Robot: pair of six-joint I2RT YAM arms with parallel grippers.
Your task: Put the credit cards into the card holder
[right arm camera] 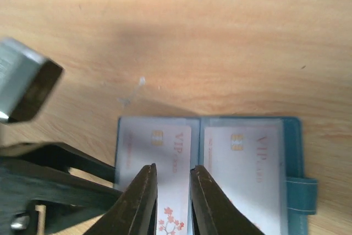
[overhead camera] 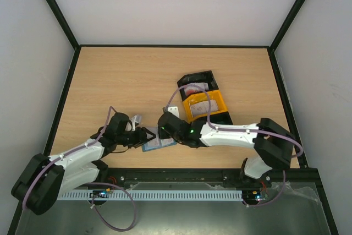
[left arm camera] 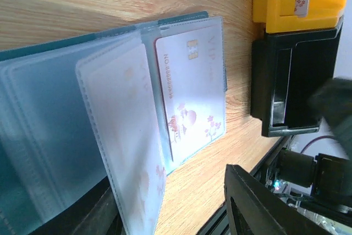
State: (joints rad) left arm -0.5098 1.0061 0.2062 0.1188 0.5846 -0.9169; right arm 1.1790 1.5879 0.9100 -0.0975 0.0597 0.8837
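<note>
The card holder (right arm camera: 199, 127) lies open on the table (overhead camera: 110, 81), two cards (right arm camera: 242, 174) in its sleeves; the right gripper (right arm camera: 173, 170) hovers above its fold, jaws slightly apart; the left gripper (overhead camera: 148, 137) meets its edge, grip unclear.

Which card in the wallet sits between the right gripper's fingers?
The card on the card holder's page away from the snap tab; the other card lies next to that tab.

Bright, even light; a soft shadow crosses the surface (right arm camera: 137, 37); the right pincer (right arm camera: 172, 191) looks blurred close up.
</note>
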